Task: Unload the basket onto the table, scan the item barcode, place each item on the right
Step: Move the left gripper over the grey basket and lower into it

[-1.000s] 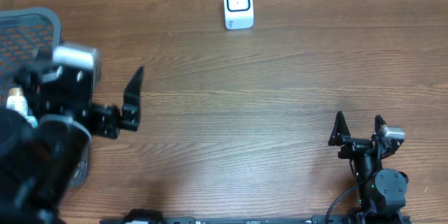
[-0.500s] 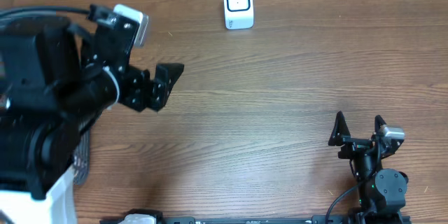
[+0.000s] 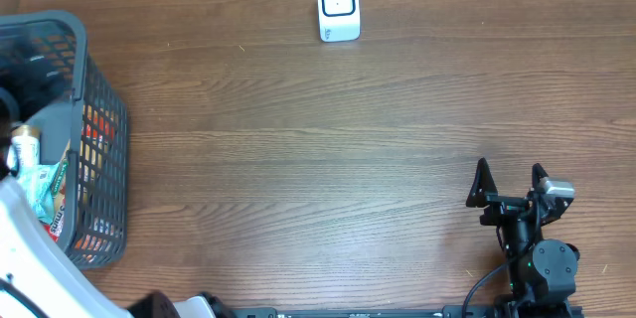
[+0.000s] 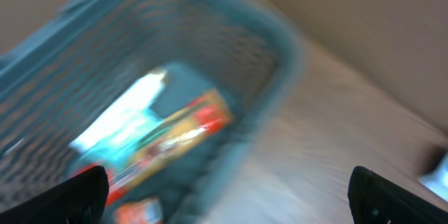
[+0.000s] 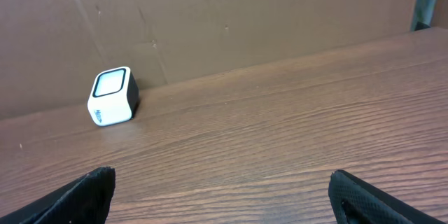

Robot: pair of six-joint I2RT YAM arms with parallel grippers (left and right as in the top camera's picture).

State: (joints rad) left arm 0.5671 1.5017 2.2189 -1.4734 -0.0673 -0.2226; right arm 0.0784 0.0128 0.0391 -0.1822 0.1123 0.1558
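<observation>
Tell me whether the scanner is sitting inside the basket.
No, the scanner stands on the table by the far wall, well apart from the basket at the left edge.

A grey mesh basket (image 3: 111, 119) with packaged items (image 3: 45, 194) stands at the left edge of the wooden table (image 3: 298, 159), a white scanner (image 3: 338, 6) at the far edge, and the right gripper (image 3: 510, 171) at the near right, fingers apart.

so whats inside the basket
In the basket: a capped bottle, a green-and-white packet, something red behind the mesh. Whatever lies beneath them is covered.
</observation>
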